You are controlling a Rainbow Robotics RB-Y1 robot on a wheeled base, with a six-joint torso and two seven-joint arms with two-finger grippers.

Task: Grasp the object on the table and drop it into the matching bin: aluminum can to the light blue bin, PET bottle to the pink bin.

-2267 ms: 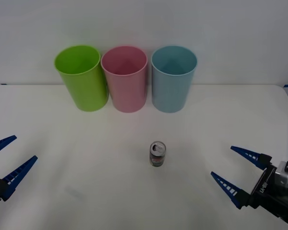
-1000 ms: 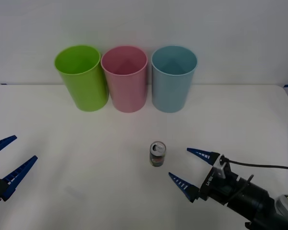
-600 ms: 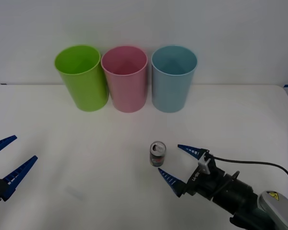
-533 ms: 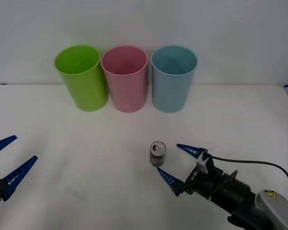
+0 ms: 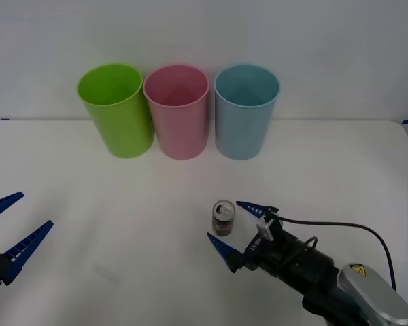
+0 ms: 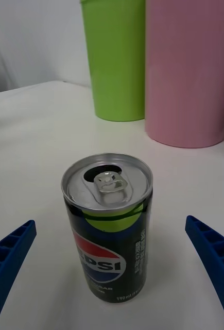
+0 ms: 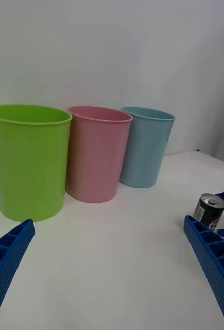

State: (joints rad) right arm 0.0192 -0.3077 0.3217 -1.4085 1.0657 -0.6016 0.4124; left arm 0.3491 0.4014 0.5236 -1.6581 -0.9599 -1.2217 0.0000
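I have the right gripper spread open, fingers either side of the Pepsi can near the tabletop centre, ready to close. The left gripper waits open at the left edge.

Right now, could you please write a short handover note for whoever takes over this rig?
Right gripper: open, low over the table, fingers either side of the aluminum can, not yet closed on it.
Left gripper: open, parked at the table's near left edge.
The can stands upright near the table's middle, pull-tab top up.
At the back stand a lime green bin, the pink bin and the light blue bin, left to right.
Done: approach to the can.
Left: close on the can, lift it, carry it to the light blue bin and drop it in.
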